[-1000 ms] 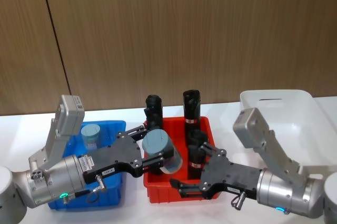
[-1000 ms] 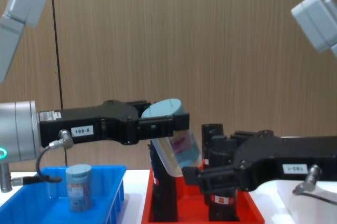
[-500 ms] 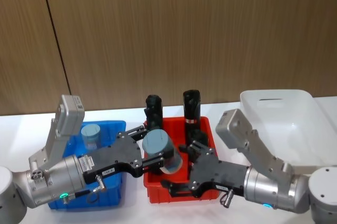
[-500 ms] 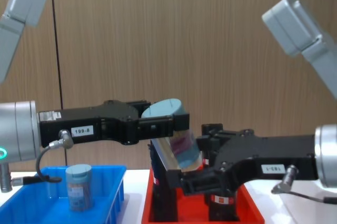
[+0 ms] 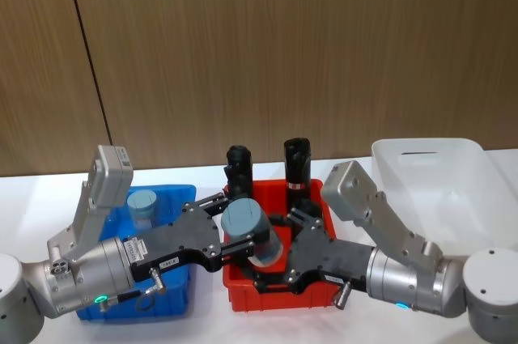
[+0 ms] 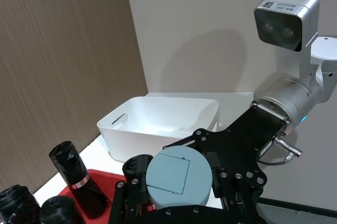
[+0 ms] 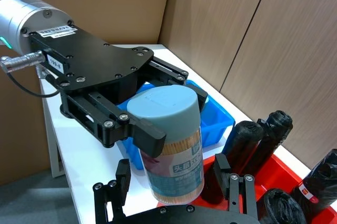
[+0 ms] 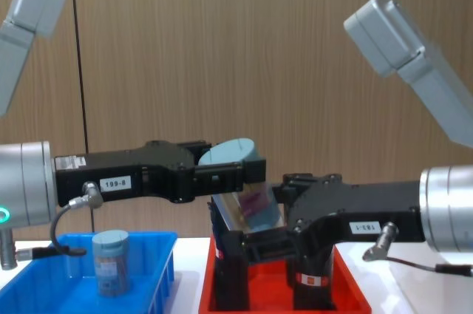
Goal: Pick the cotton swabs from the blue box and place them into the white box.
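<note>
Where the two arms meet above the near left of the red bin [image 5: 267, 299], the left gripper [image 8: 230, 168] is clamped on the lid end of a tilted jar of cotton swabs [image 7: 171, 150]. The right gripper [image 7: 176, 190] is spread wide, one finger either side of the jar's lower half, not touching. Left of them a second jar [image 5: 141, 206] stands upright in the blue box [image 5: 174, 295]. Black packs [image 5: 296, 158] stand farther back; the white box [image 5: 453, 158] sits far right.
</note>
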Controlling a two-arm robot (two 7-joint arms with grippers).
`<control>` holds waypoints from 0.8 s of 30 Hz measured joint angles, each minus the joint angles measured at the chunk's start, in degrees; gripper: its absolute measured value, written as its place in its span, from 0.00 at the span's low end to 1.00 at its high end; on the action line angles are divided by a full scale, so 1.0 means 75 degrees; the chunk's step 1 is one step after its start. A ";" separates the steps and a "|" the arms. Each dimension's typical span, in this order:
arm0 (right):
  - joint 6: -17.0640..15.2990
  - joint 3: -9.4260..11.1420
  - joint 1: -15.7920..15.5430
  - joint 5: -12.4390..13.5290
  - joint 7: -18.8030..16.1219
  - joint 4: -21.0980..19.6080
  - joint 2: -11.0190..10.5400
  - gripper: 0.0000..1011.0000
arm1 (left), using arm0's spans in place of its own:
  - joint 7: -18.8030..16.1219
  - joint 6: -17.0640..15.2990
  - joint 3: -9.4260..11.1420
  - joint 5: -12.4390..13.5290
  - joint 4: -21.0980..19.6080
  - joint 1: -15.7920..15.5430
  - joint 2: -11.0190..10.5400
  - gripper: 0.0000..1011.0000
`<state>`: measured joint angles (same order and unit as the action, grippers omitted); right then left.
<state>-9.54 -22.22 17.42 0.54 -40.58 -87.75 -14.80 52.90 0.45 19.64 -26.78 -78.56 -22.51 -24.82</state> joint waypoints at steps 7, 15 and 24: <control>0.0002 -0.0025 0.0076 -0.0047 0.0031 0.0060 0.0019 0.99 | 0.0000 0.0000 0.0000 0.0000 0.0000 0.0000 0.0000 0.66; -0.0009 -0.0042 0.0099 -0.0048 0.0042 0.0062 0.0004 0.77 | 0.0000 0.0000 0.0000 0.0000 0.0000 0.0000 0.0000 0.66; -0.0017 -0.0066 0.0101 -0.0002 0.0030 0.0041 -0.0031 0.64 | -0.0002 0.0001 0.0000 -0.0005 0.0000 0.0000 0.0001 0.66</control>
<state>-9.67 -22.71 18.18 0.52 -40.36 -87.44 -15.03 52.89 0.45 19.64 -26.82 -78.56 -22.51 -24.81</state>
